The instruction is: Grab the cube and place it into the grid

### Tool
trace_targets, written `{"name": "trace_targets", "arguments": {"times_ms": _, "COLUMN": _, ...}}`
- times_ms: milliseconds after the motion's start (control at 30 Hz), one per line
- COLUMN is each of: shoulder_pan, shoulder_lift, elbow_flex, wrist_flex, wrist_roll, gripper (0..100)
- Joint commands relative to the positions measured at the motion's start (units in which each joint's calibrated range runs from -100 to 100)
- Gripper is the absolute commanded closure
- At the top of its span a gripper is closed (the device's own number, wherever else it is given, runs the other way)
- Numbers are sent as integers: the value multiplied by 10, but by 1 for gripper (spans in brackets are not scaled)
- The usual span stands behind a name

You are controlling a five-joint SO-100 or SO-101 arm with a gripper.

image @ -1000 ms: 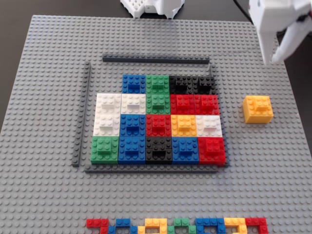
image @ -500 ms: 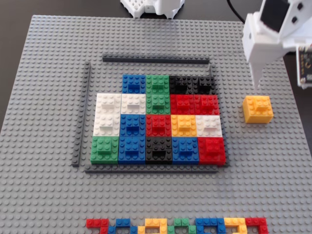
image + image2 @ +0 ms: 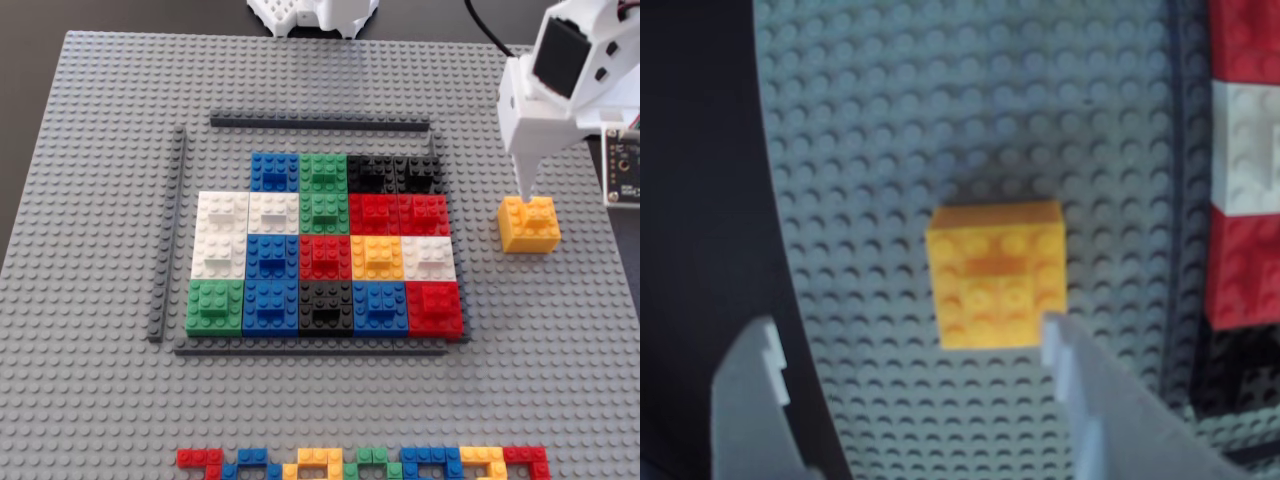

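So the tabletop (image 3: 90,400) here is one big grey studded baseplate filling most of the fixed view. Sitting on it mid-frame is a grid of coloured bricks (image 3: 325,265) in blue, green, black, white, red and yellow, boxed in by thin dark grey rails (image 3: 320,123) along its top, left and bottom. A lone yellow cube (image 3: 529,223) sits to the right of the grid, apart from it. Along the bottom edge there's a row of mixed flat pieces (image 3: 365,463), cropped, so hard to say what exactly.

A row of small red, blue, yellow and green plastic bricks (image 3: 365,463) lies along the bottom edge of the fixed view, on the grey studded plastic surface (image 3: 90,400).
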Motion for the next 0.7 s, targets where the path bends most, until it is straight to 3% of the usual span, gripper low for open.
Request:
{"name": "trace_targets", "arguments": {"times_ms": 0, "shoulder_pan": -2, "shoulder_lift": -13, "elbow_flex": 0, "wrist_flex": -6, "wrist_roll": -2, "gripper": 67}}
{"name": "trace_targets", "arguments": {"times_ms": 667, "shoulder_pan": 0, "shoulder_lift": 4, "elbow_flex": 20, "wrist_flex": -21, "wrist_roll": -1, "gripper": 67}}
